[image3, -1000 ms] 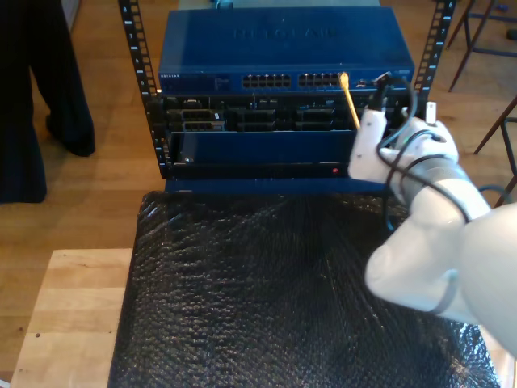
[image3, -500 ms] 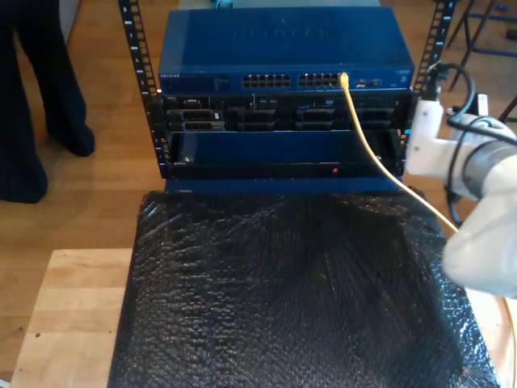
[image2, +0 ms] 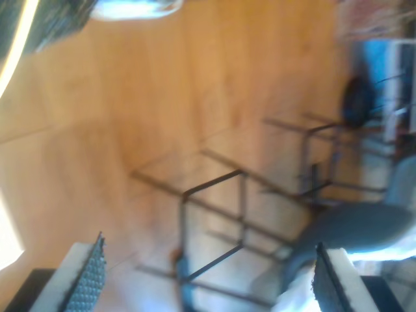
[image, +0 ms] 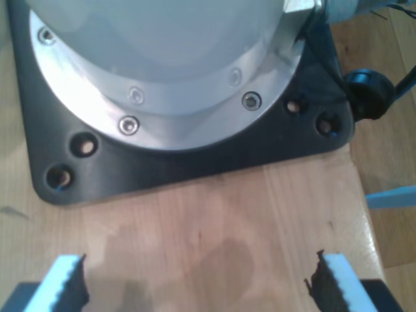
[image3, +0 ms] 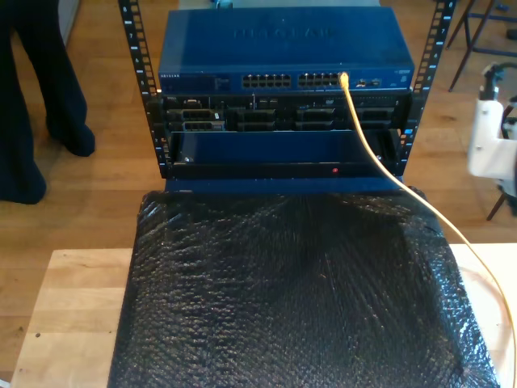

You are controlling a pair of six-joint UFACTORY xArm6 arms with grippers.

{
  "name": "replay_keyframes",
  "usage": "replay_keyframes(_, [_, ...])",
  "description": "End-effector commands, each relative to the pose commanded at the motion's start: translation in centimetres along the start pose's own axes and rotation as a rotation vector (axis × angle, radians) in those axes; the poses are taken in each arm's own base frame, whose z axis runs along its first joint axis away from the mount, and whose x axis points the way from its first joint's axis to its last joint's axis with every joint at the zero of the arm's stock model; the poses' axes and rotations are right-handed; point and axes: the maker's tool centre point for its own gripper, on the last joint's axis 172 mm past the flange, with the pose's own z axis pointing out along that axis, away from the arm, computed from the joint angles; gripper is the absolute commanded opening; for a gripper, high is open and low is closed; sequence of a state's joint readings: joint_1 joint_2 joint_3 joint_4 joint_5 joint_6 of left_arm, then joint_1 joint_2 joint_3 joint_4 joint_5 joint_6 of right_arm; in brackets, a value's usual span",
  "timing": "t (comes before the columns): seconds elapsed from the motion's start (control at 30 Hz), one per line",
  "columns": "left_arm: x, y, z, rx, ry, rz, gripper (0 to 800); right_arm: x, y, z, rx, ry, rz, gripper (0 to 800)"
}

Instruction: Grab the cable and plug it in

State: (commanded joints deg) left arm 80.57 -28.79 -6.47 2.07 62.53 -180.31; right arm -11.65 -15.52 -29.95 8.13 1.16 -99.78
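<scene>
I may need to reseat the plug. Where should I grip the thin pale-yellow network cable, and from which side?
Probably on the short taut stretch just below the plug, where the thin pale-yellow network cable leaves the blue switch. Come from the front, jaws either side; that run hangs free of the rack.

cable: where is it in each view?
Exterior view: the cable runs from a port on the blue switch down across the black mat toward the exterior view's right.
Second wrist view: a blurred pale strip, probably the cable.
First wrist view: not in it.
Shared landmark: the black mat.
</scene>
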Motion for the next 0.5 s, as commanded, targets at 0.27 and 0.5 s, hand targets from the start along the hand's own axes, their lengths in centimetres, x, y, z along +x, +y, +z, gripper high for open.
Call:
replay_keyframes(0.27, [0.0,0.0,0.0,0.001,0.000,-0.001,800,-5.0,-2.0,-1.9,0.107,-0.048,-0.087,755])
replay_keyframes(0.5, [0.0,0.0,0.0,0.001,0.000,-0.001,800,-10.5,-8.3,-5.7,0.288,-0.066,-0.130,772])
